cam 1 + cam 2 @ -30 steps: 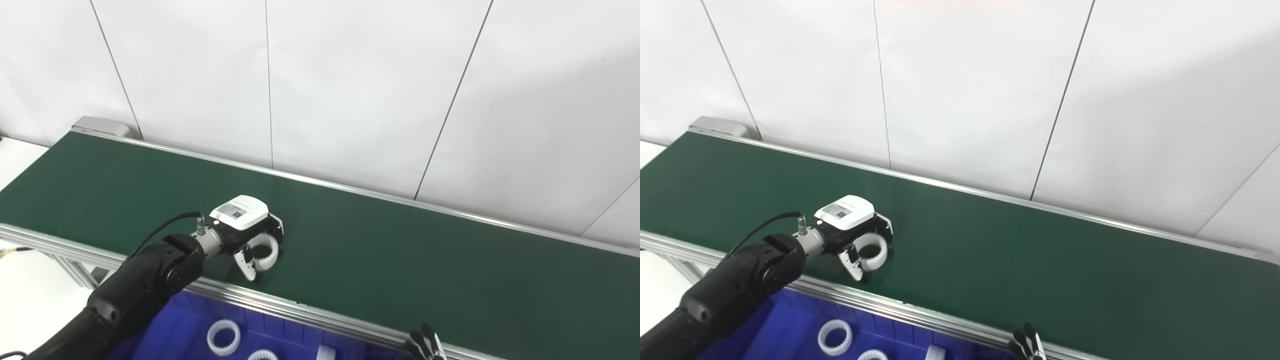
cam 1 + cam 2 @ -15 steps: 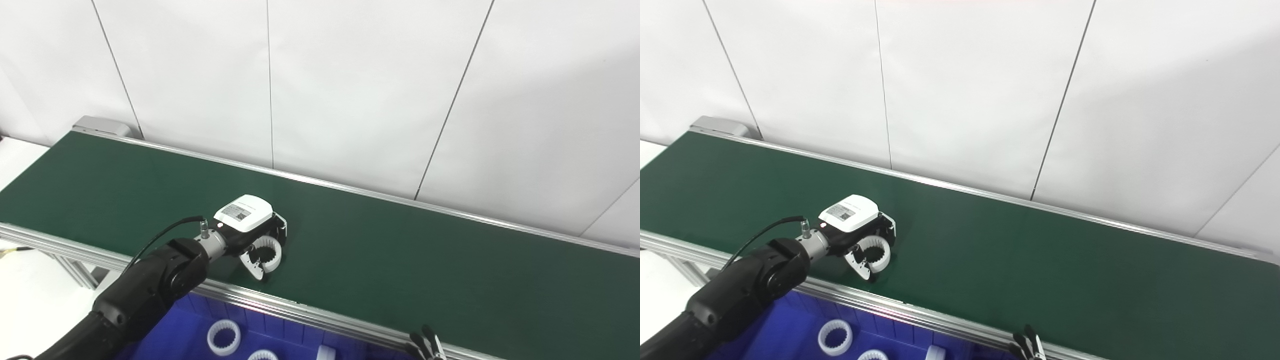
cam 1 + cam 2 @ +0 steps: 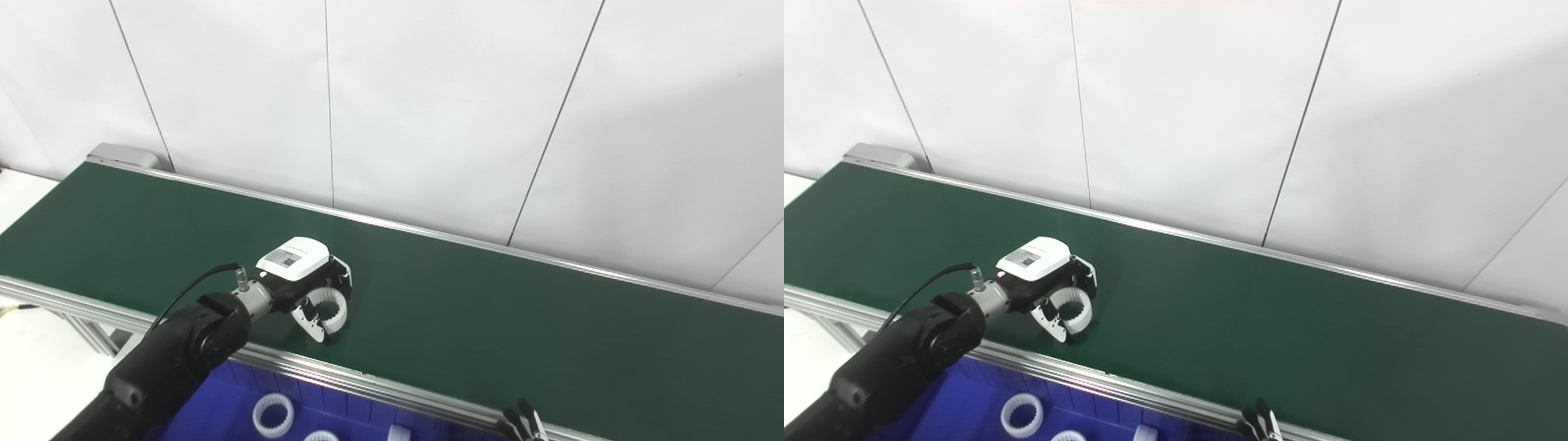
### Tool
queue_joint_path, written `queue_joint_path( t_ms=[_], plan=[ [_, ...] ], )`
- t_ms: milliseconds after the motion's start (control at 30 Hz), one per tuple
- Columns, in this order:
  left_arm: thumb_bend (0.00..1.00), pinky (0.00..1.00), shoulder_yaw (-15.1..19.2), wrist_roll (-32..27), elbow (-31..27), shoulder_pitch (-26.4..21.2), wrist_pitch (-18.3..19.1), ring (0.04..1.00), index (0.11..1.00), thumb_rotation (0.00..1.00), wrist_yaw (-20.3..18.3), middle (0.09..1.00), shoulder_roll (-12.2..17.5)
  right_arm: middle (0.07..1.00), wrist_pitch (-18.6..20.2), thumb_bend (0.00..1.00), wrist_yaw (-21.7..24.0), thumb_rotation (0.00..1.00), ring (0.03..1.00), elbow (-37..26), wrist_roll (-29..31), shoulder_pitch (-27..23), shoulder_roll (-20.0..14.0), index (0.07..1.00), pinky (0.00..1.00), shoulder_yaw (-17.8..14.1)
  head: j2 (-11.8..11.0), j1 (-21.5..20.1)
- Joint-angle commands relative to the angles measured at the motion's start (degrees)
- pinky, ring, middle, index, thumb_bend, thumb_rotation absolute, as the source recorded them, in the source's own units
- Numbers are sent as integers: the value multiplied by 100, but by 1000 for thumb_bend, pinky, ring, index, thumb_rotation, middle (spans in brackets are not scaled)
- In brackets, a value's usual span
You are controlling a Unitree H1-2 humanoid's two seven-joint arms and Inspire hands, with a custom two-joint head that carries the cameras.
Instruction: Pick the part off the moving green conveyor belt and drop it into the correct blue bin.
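White wall panels back a long green conveyor belt with aluminium side rails. Left hand reaches over the near half of the belt, its fingers curled around a white toothed ring part, which sits at belt level near the front rail. Blue bin below the rail holds more white rings. Right hand shows only dark fingertips at the bottom edge; whether they are spread or closed cannot be told.
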Motion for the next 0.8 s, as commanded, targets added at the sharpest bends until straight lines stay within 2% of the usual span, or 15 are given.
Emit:
queue_joint_path(
  t_ms=[0,67,133,300,400,533,667,767],
  plan=[
    [500,462,209,-273,-506,61,225,416,515,0,-103,489,-55,905,-296,331,25,795,866,-230,-2,26,-20,966,780,0,39,-31],
    [481,393,344,-542,-838,275,295,420,526,0,-121,497,-180,905,-294,337,44,794,866,-252,30,43,-42,966,782,-8,72,-39],
    [476,368,425,-665,-1207,500,423,416,531,0,-162,492,-294,904,-295,352,61,794,867,-268,76,54,-61,963,786,-14,79,-36],
    [475,379,505,-714,-1756,918,642,404,532,0,-206,483,-529,902,-274,389,69,799,865,-310,55,74,-120,959,779,-41,126,-21],
    [475,373,514,-682,-2072,1182,917,410,529,0,-270,485,-709,900,-277,403,76,800,864,-330,75,87,-152,957,777,-51,174,-34],
    [474,368,524,-658,-2273,1422,1058,406,531,0,-285,488,-853,897,-283,413,90,785,857,-365,103,112,-192,952,776,-62,248,-67],
    [474,367,583,-674,-2512,1719,1201,408,531,0,-270,490,-978,897,-263,435,109,788,858,-452,142,160,-216,950,775,-73,355,-103],
    [476,390,630,-614,-2694,1994,1285,418,523,0,-179,492,-1079,896,-221,455,121,788,857,-541,155,195,-237,949,772,-96,536,-124]
  ],
)
